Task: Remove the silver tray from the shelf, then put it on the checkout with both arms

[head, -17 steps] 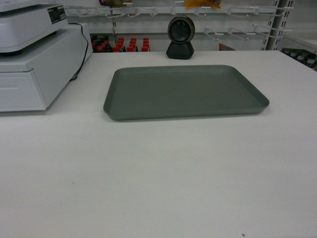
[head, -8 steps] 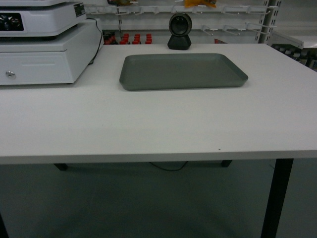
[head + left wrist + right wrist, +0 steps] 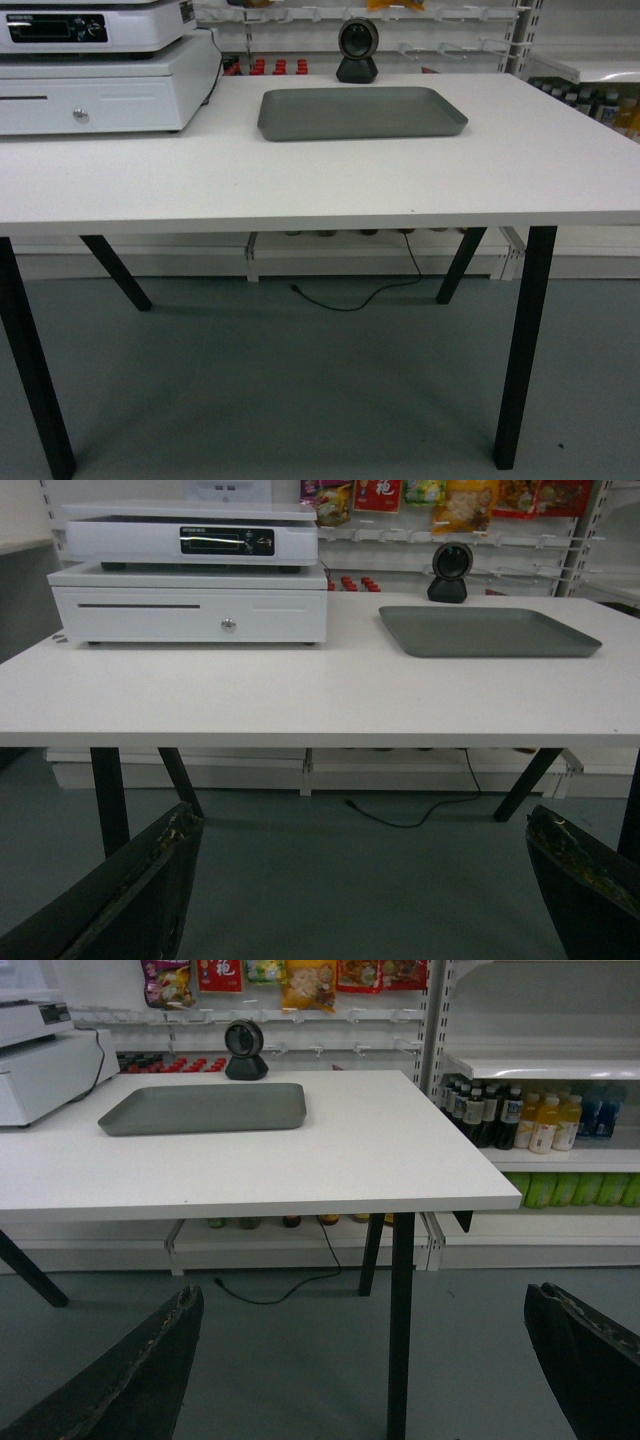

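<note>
The silver tray (image 3: 360,112) lies flat on the white checkout (image 3: 300,180), toward its back, just in front of the round black scanner (image 3: 357,48). Nothing touches it. The left wrist view has the tray (image 3: 487,632) far off at upper right, and the right wrist view has it (image 3: 205,1108) at upper left. My left gripper (image 3: 362,818) hangs open over the grey floor, well short of the counter, with nothing between its fingers. My right gripper (image 3: 362,1295) is open and empty too, low in front of a table leg (image 3: 400,1320). Neither arm shows in the head view.
A white cash register (image 3: 100,70) fills the counter's back left corner. White shelf boards with drink bottles (image 3: 520,1110) stand to the right of the checkout. Black table legs (image 3: 520,340) and a loose cable (image 3: 360,295) are under the counter.
The head view has pulled back from the checkout: the tray now looks smaller and farther away, and the table's front edge, legs and floor have come into sight. The tray has not moved on the counter.
</note>
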Robot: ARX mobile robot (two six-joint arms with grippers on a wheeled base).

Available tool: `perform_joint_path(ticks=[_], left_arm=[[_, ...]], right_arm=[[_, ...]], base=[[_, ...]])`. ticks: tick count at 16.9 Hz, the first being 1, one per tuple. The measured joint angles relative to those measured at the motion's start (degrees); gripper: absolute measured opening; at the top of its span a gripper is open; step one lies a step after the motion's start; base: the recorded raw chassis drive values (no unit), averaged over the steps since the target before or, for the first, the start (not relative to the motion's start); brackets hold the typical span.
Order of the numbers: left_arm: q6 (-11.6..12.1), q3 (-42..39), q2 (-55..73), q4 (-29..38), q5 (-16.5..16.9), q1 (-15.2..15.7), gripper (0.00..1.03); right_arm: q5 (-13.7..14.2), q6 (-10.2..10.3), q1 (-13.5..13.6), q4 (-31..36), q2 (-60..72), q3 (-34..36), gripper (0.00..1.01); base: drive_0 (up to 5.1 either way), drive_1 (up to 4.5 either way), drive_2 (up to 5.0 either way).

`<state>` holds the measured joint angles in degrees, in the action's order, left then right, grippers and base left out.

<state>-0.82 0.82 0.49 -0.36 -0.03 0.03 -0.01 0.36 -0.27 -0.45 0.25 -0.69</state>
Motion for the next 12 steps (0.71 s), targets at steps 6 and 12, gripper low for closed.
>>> perform_joint_path(ticks=[6,12], left_arm=[[0.00,0.02,0.00,0.17,0.04,0.00,0.98],[0.00,0.02,0.00,0.26,0.02,0.00,0.98]], right_arm=[[0.00,0.00,0.00,0.15,-0.02,0.00,0.98],[-0.02,0.00,0.00,0.33,0.00,0.00,0.98]], base=[[0.0,-2.08,2.1],[0.0,0.00,0.0]])
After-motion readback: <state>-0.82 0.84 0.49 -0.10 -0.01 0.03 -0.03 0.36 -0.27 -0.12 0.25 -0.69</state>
